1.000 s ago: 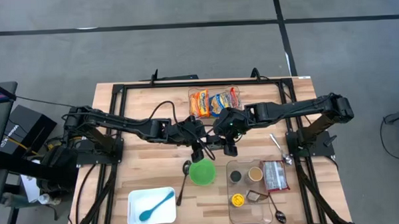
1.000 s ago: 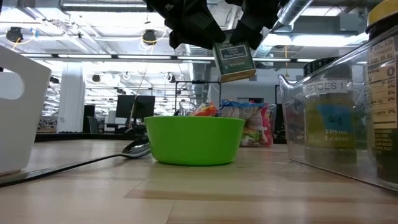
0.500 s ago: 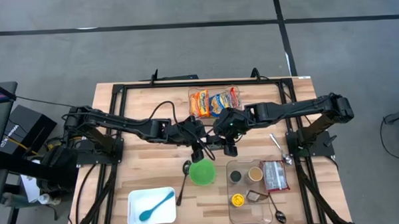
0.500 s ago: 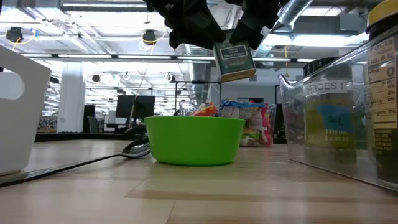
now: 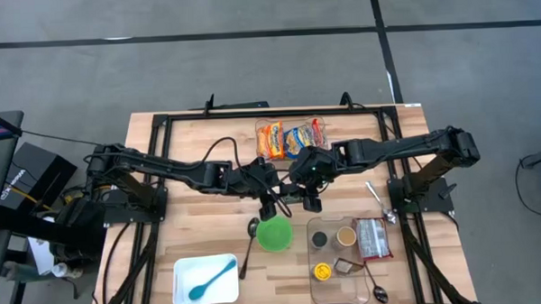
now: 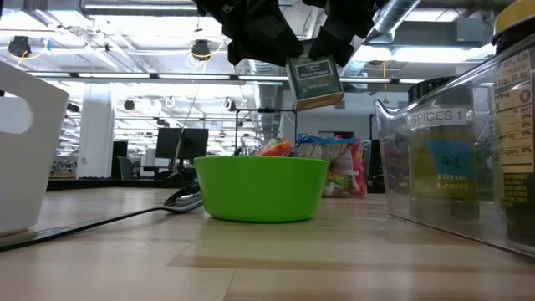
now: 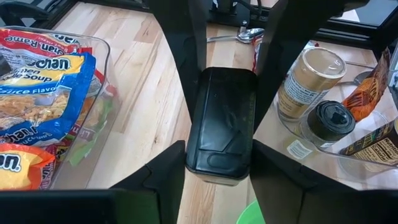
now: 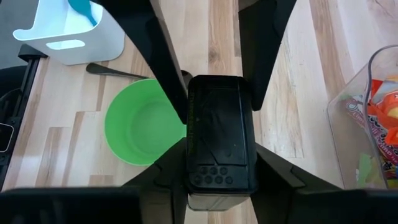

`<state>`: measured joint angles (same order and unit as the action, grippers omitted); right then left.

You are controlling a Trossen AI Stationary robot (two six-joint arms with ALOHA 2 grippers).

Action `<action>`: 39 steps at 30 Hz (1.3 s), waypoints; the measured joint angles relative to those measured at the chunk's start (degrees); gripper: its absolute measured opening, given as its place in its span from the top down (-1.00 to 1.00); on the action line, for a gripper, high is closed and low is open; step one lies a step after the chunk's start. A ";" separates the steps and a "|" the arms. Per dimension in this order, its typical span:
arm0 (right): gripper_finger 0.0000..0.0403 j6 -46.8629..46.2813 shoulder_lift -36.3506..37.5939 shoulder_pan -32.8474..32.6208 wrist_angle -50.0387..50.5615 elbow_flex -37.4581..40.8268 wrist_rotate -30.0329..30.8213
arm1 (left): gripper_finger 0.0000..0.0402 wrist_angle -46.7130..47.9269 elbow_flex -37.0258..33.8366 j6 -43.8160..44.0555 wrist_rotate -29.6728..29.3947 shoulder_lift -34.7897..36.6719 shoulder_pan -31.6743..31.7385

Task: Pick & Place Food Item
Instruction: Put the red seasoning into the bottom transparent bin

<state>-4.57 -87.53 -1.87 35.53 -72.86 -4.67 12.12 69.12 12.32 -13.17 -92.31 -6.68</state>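
A small spice tin with a black lid [image 7: 221,121] and a green label [image 6: 314,84] hangs in the air just above and beside the green bowl [image 5: 275,234]. The bowl rests on its base on the table. My left gripper [image 7: 219,165] and my right gripper [image 8: 221,171] meet over the tin from opposite sides, and the right is shut on it while the left is opening. In the high view they come together at mid-table, left [image 5: 270,204] and right [image 5: 309,201]. The tin's lid also shows in the right wrist view [image 8: 221,134]. My left gripper is letting go of the tin between its two fingers, on its two opposite sides at one end of the lid [image 7: 219,171]. The fingers come from above, pointing down. The tin hangs below them, slightly tilted and clear of the bowl and the table. My right gripper pinches the same tin between its two fingers, on its two opposite sides at the other end of the lid [image 8: 221,177]. The fingers come from above, pointing down. The tin is lifted clear, with its label end [image 6: 318,99] lowest.
A clear bin of ramen packets [image 5: 291,136] stands at the far side. A clear tray of spice jars [image 5: 341,247] stands to the right of the bowl. A spoon [image 5: 250,241] lies to the left of the bowl. A white bin with a blue spoon [image 5: 205,281] stands at the near left.
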 joint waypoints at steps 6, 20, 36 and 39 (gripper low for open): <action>0.40 -0.01 0.00 0.00 0.00 0.00 0.00 | -0.08 -0.07 0.00 0.00 -0.02 0.00 0.00; 0.39 -0.19 0.00 0.01 1.85 -0.04 0.04 | -0.37 5.31 0.05 0.14 -0.02 2.05 0.00; 0.39 0.04 0.35 0.00 2.60 -0.04 0.17 | -0.34 16.14 0.04 3.48 -0.06 4.26 0.00; 0.39 0.04 0.35 0.00 2.62 -0.04 0.19 | -0.34 17.09 0.04 4.12 -0.05 4.26 0.00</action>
<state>-4.53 -87.18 -1.87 38.15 -72.90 -4.48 29.21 69.17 16.43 -13.22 -88.05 -6.68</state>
